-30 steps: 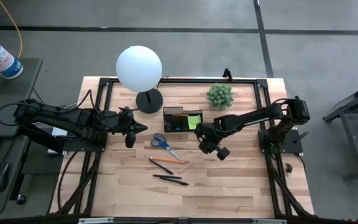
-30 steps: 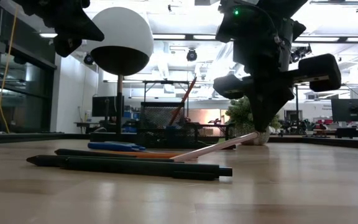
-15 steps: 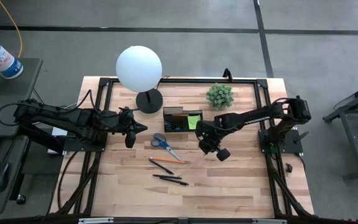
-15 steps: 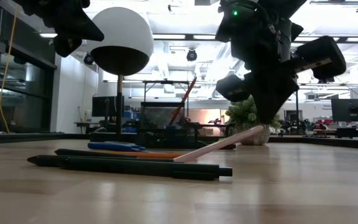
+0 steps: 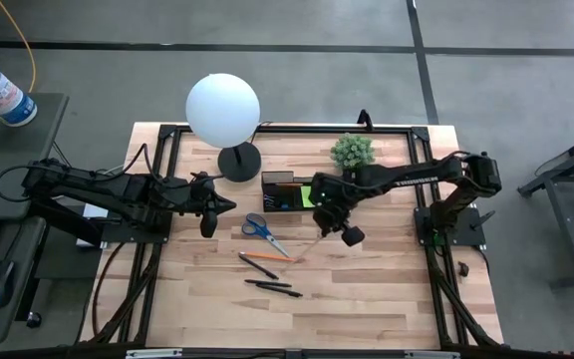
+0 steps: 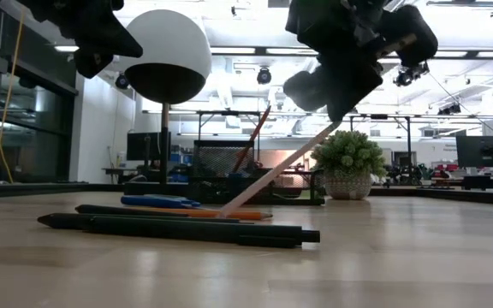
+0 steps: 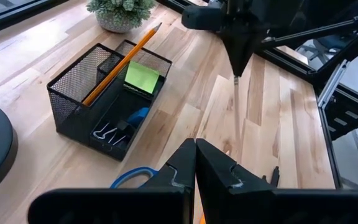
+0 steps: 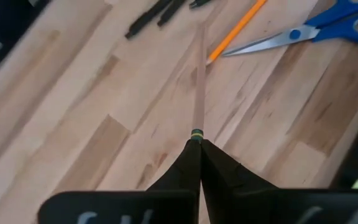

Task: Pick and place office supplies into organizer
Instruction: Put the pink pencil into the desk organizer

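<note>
A: Where is the pencil (image 5: 310, 243)?

B: Pinched at its eraser end by the right end effector (image 5: 323, 228), tilted, tip low by the scissors (image 5: 258, 228) and a second pencil (image 5: 264, 257) lying on the tabletop (image 5: 387, 289).

A: And the organizer (image 5: 292, 191)?

B: Just beside that end effector, near the lamp (image 5: 225, 115) and plant (image 5: 352, 153). It holds a pencil and a green pad (image 7: 141, 77).

A: The left arm?

B: Its end effector (image 5: 208, 225) hangs closed and empty left of the scissors. Three pens (image 5: 273, 287) lie nearer the front edge.
</note>
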### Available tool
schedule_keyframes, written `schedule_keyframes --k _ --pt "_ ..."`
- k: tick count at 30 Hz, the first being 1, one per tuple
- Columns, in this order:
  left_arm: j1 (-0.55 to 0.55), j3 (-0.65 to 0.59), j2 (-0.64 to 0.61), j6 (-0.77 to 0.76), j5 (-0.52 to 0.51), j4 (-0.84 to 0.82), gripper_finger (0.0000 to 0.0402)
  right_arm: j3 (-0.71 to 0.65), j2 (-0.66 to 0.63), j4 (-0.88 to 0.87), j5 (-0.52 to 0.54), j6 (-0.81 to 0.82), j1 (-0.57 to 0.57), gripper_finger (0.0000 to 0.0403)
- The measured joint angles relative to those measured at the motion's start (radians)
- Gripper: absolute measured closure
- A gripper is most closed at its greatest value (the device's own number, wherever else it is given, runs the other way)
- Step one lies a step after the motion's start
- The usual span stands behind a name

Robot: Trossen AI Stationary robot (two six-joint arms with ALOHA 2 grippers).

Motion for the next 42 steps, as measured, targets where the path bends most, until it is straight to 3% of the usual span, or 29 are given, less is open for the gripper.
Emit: schedule_keyframes --k 22,28,42 --pt "0.000 0.000 0.000 0.023 -0.001 -0.021 0.0401 0.007 0.001 -0.011 -0.231 0.151 -0.018 0.0403" --pt "0.000 0.000 0.000 0.023 -0.001 -0.020 0.0401 0.013 0.000 -0.013 -0.229 0.149 -0.020 0.0403" --pt "0.000 0.000 0.000 0.039 -0.007 -0.021 0.0401 0.239 -0.001 -0.198 -0.164 0.059 -0.105 0.0403"
